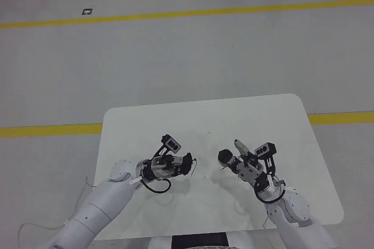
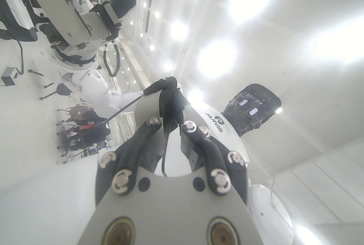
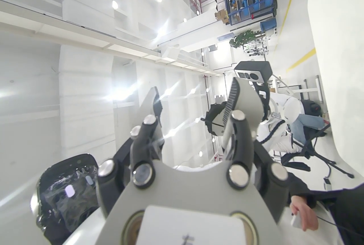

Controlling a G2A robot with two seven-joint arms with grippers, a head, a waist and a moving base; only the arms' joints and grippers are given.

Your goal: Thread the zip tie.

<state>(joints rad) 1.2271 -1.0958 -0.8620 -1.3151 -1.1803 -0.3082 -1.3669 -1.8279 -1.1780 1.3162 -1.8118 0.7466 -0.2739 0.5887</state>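
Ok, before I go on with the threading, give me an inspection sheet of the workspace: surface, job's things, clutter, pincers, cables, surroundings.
Surface: white table with rounded corners.
Job's things: black zip tie, held above the table, with a thin tail sticking out past the fingertips; I cannot tell whether it is threaded.
Clutter: nothing seen.
Pincers: left pincer is shut on the zip tie; right pincer is open and holds nothing, with a gap between it and the left one.
Cables: a black cable loops at the left arm's wrist.
Surroundings: grey floor with yellow lines.
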